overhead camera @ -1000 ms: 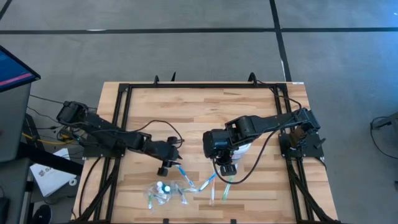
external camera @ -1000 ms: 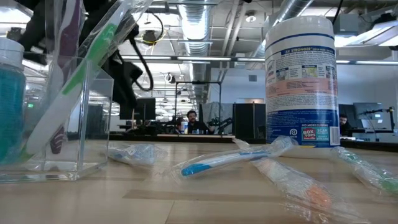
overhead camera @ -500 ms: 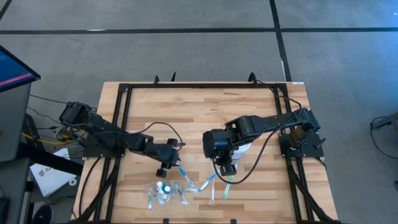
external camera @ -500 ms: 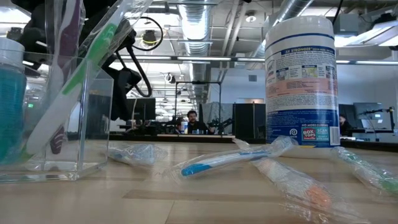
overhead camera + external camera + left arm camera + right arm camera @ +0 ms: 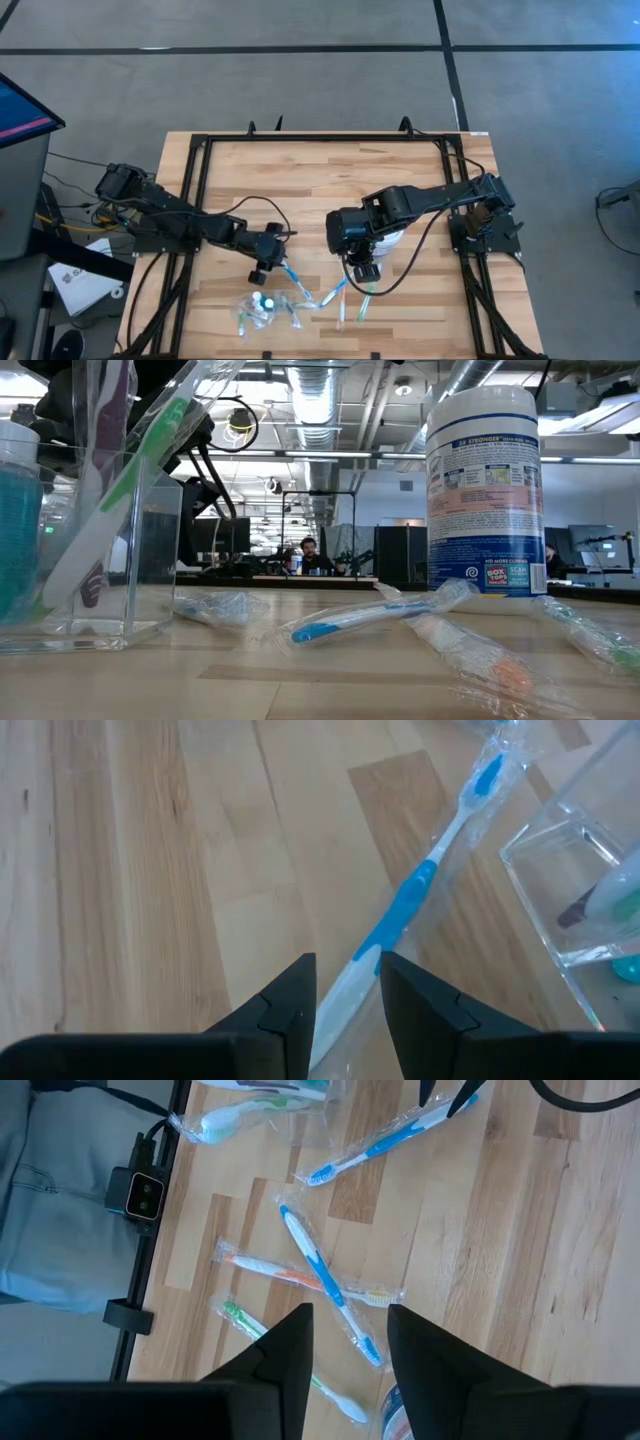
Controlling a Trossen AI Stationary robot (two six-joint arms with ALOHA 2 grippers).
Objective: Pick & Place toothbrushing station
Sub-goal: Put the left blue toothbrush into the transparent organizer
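Left gripper (image 5: pixel 347 982) hangs low over the wooden table (image 5: pixel 320 180), its two dark fingers (image 5: pixel 290 1005) parted over the white handle end of a wrapped blue toothbrush (image 5: pixel 420 895). The brush runs away from the fingers with its blue-bristled head (image 5: pixel 487 775) at the far end, lying on the boards. Just beside that head stands a clear plastic holder (image 5: pixel 575 890) with brush handles inside. In the high view the left gripper (image 5: pixel 264 268) sits near the front middle of the table, just behind the holder (image 5: pixel 260 310).

Right gripper (image 5: pixel 347 1342) hovers above the table, its fingers (image 5: pixel 285 1350) parted with nothing between them. Below it lie several wrapped toothbrushes apart from the fingers: a second blue brush (image 5: pixel 325 1285), crossed by an orange one (image 5: pixel 285 1272), with a green one (image 5: pixel 285 1360) nearer the table's edge. In the high view this gripper (image 5: pixel 363 270) hangs over the front middle, beside a white wipes canister (image 5: pixel 390 238).

The low view shows the canister's label (image 5: pixel 485 510): "STRONGER" near the top and "BOX TOPS" at the lower right are legible; the smaller print is not. A person (image 5: pixel 308 552) sits in the room behind.
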